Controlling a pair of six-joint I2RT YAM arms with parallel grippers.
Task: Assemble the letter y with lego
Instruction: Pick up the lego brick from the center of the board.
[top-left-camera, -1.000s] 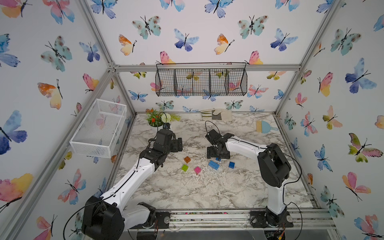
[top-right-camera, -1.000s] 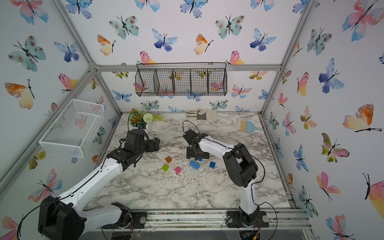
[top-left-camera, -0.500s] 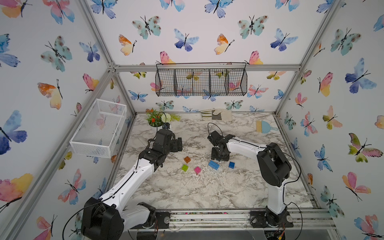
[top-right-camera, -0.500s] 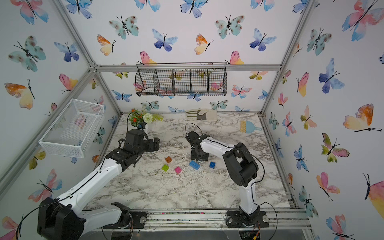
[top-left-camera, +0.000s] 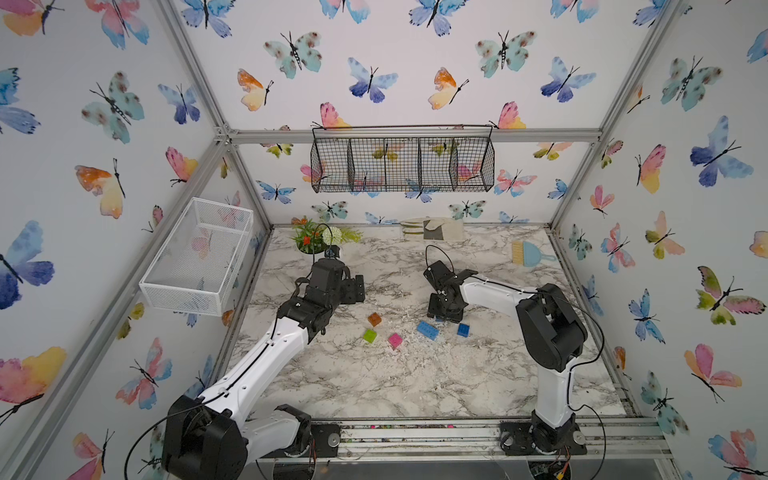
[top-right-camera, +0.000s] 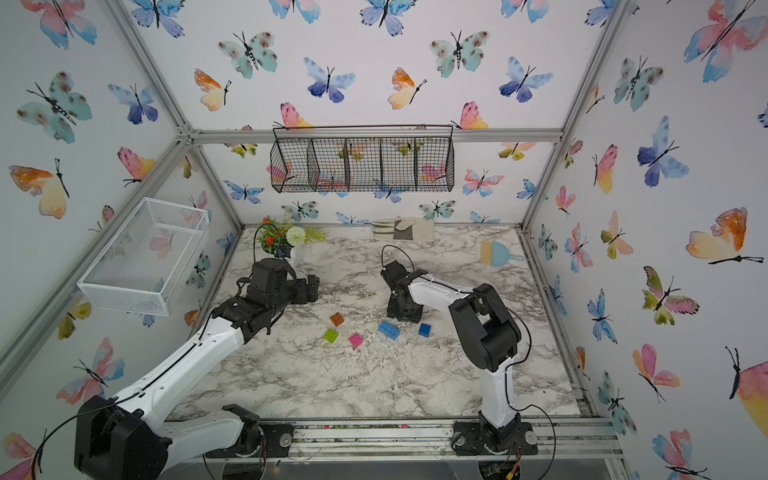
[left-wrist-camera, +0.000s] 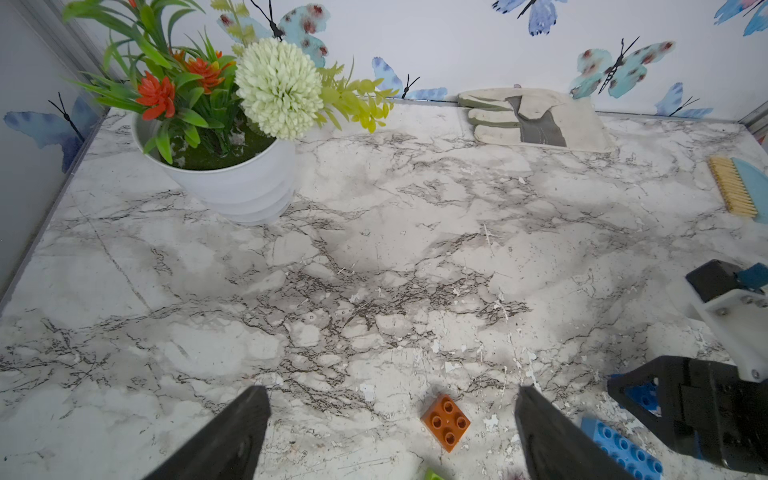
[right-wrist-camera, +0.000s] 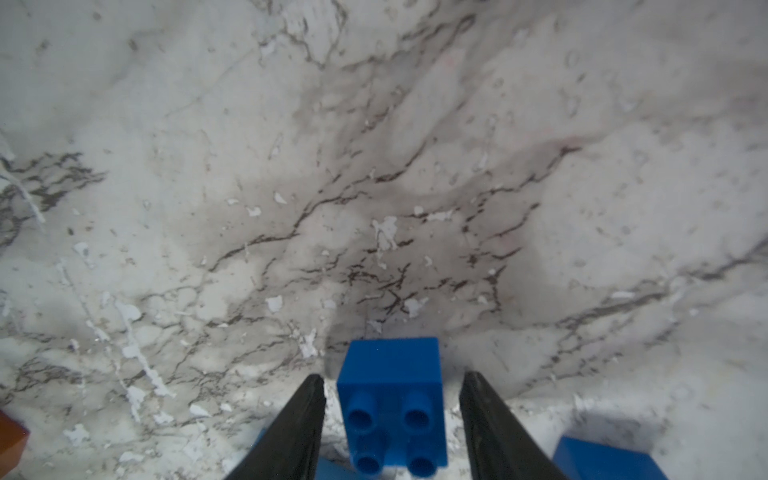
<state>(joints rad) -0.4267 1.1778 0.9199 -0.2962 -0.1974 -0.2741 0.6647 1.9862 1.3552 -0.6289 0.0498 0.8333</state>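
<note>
The right gripper (right-wrist-camera: 392, 375) points down at the marble table (top-left-camera: 374, 386) near its middle, its jaws straddling a dark blue brick (right-wrist-camera: 388, 361) without gripping it. A thin strip of marble shows between each finger and the brick's sides, so the claw stands released. The light blue brick (top-left-camera: 428, 330) lies just beside it toward the front, and the second dark blue brick (top-left-camera: 463, 329) sits near on the right arm's side. Toward the left arm lie the pink brick (top-left-camera: 395, 340), the green brick (top-left-camera: 369, 336) and the orange brick (top-left-camera: 374, 319), each apart from the others. All six are loose, none joined into a Y. The left gripper (left-wrist-camera: 391, 388) hovers above the table, jaws spread wide and holding nothing. A broad stretch of marble runs from the bricks to the front rail (top-left-camera: 415, 430). Along the back edge stand a flower pot (top-left-camera: 316, 245), a glove (top-left-camera: 432, 229) and a brush (top-left-camera: 530, 253), all well apart from the bricks.
</note>
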